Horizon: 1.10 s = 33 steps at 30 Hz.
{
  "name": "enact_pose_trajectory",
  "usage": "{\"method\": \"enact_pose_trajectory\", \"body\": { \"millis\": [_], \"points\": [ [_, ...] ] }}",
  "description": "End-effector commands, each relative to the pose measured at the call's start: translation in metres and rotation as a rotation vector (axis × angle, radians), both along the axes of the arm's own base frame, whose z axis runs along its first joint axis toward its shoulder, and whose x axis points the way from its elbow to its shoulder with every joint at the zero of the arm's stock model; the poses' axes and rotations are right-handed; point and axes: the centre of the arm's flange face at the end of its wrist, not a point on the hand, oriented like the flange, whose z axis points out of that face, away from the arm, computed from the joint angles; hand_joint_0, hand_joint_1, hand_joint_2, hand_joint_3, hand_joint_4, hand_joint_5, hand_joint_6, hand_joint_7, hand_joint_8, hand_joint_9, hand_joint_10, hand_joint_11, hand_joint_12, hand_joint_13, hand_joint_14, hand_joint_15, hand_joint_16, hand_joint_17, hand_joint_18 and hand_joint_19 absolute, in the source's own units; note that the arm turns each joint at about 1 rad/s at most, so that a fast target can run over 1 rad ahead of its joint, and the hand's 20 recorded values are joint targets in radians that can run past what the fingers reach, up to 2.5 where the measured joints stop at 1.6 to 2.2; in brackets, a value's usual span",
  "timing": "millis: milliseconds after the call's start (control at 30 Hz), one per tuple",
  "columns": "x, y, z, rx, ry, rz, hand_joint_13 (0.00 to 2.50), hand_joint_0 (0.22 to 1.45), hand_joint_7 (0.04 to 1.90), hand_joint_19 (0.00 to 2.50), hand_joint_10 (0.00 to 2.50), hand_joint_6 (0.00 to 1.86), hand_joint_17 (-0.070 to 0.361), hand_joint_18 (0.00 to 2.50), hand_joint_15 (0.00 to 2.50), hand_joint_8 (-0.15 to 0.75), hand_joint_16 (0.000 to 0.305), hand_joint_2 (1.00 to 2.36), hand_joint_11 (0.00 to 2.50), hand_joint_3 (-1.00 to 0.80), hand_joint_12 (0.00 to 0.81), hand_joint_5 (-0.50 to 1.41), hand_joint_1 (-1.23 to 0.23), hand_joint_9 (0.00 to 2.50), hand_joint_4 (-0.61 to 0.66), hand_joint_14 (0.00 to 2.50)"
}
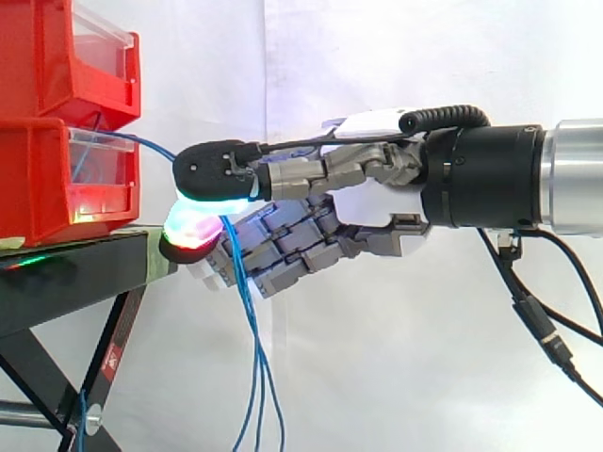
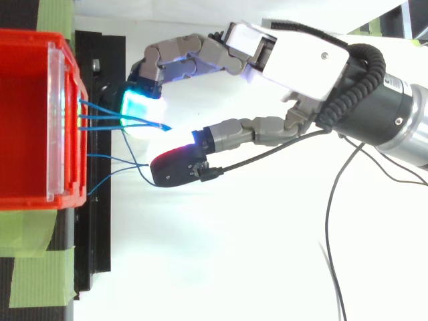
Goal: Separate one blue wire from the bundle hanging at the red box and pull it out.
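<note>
Several thin blue wires (image 2: 103, 119) leave the front of the lower red bin (image 1: 57, 188) and run right to my hand (image 1: 377, 202). In the side view they pass between the upper black fingertip (image 1: 212, 169), lit cyan underneath, and a lower fingertip (image 1: 188, 231) glowing red and white, then hang down as a bundle (image 1: 254, 377). From above, most wires reach the cyan fingertip (image 2: 140, 103), and two separate wires bend to the dark fingertip (image 2: 177, 167). The fingers are curled with the wires between them.
Two red bins (image 2: 30, 114) are stacked on a black stand (image 1: 66, 282) at the left, its edge marked with green tape (image 2: 40, 274). A white curtain hangs behind. The arm enters from the right.
</note>
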Motion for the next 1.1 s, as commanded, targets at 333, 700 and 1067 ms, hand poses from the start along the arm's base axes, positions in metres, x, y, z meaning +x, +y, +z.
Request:
{"method": "enact_pose_trajectory", "body": {
  "millis": [333,700,1067],
  "points": [
    [-0.0023,-0.0014,-0.0021,0.004,0.028,0.049,0.62,0.58,1.08,0.31,0.01,0.61,0.125,0.60,0.36,0.340,0.055,1.01,0.31,-0.41,0.430,-0.14,-0.68,0.62,0.28,0.01],
    [-0.0022,-0.0039,-0.0015,0.005,0.026,0.048,0.63,0.58,1.10,0.31,0.01,0.60,0.125,0.61,0.37,0.341,0.056,1.01,0.31,-0.41,0.429,-0.14,-0.68,0.62,0.28,0.01],
    [-0.0011,-0.0064,0.0005,0.006,0.021,0.045,0.65,0.57,1.16,0.33,0.01,0.56,0.125,0.62,0.39,0.340,0.055,1.01,0.32,-0.41,0.430,-0.13,-0.67,0.62,0.28,0.01]
  ]
}}
